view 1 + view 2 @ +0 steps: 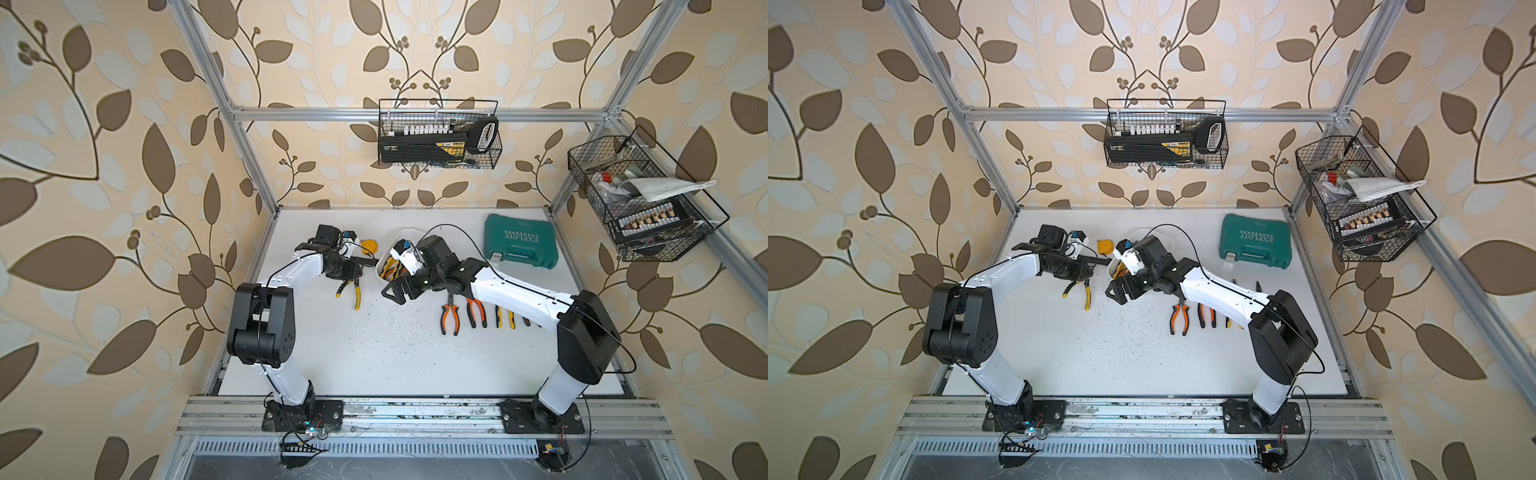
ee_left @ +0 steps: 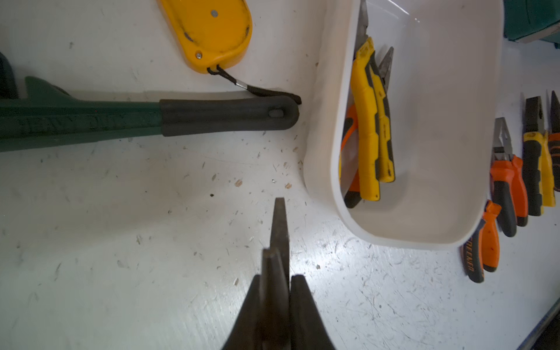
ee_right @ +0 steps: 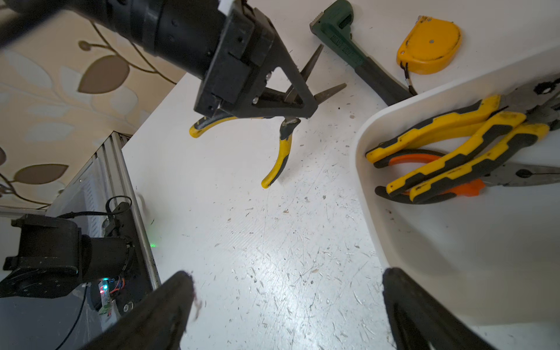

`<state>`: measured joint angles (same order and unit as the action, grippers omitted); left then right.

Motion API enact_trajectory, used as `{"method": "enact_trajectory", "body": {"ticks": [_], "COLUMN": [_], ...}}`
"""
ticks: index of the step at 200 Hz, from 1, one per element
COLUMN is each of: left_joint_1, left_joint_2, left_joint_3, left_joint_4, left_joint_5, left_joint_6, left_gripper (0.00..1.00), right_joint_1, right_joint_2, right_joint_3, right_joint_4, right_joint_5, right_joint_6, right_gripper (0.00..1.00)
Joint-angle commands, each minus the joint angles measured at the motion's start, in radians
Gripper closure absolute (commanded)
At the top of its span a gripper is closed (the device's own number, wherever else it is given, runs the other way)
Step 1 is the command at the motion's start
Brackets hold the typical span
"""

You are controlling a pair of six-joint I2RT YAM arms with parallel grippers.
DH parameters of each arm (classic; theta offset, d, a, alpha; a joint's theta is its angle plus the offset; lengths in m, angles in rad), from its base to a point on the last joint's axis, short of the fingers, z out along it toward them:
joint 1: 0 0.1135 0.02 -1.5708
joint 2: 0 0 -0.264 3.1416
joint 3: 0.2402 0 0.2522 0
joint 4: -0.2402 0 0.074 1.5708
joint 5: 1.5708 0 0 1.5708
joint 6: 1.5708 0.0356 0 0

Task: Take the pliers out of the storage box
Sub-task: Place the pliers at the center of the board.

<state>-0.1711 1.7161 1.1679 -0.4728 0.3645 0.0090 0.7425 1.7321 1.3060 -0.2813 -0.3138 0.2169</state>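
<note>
Left gripper point(image 2: 277, 285): clenched on the yellow-and-black needle-nose plier point(image 3: 285, 145) near its pivot. The open nose sticks out past the fingertips and the handles splay behind.
Held plier, place: just beside the storage box point(image 2: 327, 151), off the long wall that faces the pipe wrench point(image 2: 121, 119), and low over the table point(image 1: 374, 353). You cannot tell whether a handle tip touches the table.
Right gripper point(image 3: 288, 278): spread wide and holding nothing, hovering just outside the box's near end.
Left in the box: the boxed pliers point(image 2: 368, 127), two yellow-and-black over one orange-and-black, lie pressed against that same long wall.
Already out: the row of pliers point(image 1: 450, 318) lies on the table off the box's opposite long wall.
Step in hand: most likely setting the held plier down.
How to do it well: lower until both handles rest on the table, and only then let go. The splayed handles need room, so keep them apart from the box wall and the wrench handle. Watch the other arm, which is close by.
Held plier, axis: roughly parallel to the box's long wall, with the nose toward the box's far end and the handles toward its near end.
Boxed pliers, axis: lengthwise in the box, noses to the far end. The handle ends point to the near end, so your right gripper meets them first.
</note>
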Motion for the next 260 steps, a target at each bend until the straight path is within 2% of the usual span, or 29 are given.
{"method": "enact_trajectory", "body": {"ticks": [1, 49, 98, 114, 141, 167, 197, 213, 232, 260], "left_joint_1": [-0.001, -0.001, -0.001, -0.001, -0.001, -0.001, -0.001, -0.001, -0.001, -0.007], "left_joint_2": [0.007, 0.051, 0.103, 0.112, 0.123, 0.115, 0.08, 0.067, 0.055, 0.031], "left_joint_3": [-0.024, -0.056, -0.012, -0.003, 0.007, 0.027, 0.071, 0.095, 0.098, 0.083], "left_joint_4": [0.079, 0.099, 0.043, 0.037, 0.029, -0.001, -0.046, -0.073, -0.097, -0.167], "left_joint_5": [-0.014, -0.046, -0.104, -0.106, -0.101, -0.113, -0.112, -0.09, -0.127, -0.156], "left_joint_6": [-0.016, -0.03, -0.054, -0.055, -0.057, -0.055, -0.033, 0.011, 0.062, 0.089], "left_gripper": [1.0, 0.99, 0.69, 0.64, 0.62, 0.5, 0.38, 0.25, 0.01, 0.01], "right_joint_1": [0.012, 0.023, 0.028, 0.027, 0.026, 0.027, 0.025, 0.016, 0.005, -0.004], "right_joint_2": [0.019, 0.011, -0.035, -0.047, -0.06, -0.065, -0.078, -0.084, -0.088, -0.079], "right_joint_3": [0.002, -0.027, -0.061, -0.07, -0.08, -0.08, -0.08, -0.079, -0.078, -0.07], "right_joint_4": [0.055, 0.129, 0.109, 0.101, 0.094, 0.079, 0.054, 0.045, 0.045, 0.039], "right_joint_5": [0.031, 0.033, 0.081, 0.094, 0.106, 0.135, 0.252, 0.293, 0.311, 0.311], "right_joint_6": [0.016, 0.081, 0.09, 0.091, 0.093, 0.093, 0.099, 0.106, 0.111, 0.109], "right_gripper": [0.0, 0.0, 0.0, 0.0, 0.0, 0.0, 0.0, 0.0, 0.0, 0.0]}}
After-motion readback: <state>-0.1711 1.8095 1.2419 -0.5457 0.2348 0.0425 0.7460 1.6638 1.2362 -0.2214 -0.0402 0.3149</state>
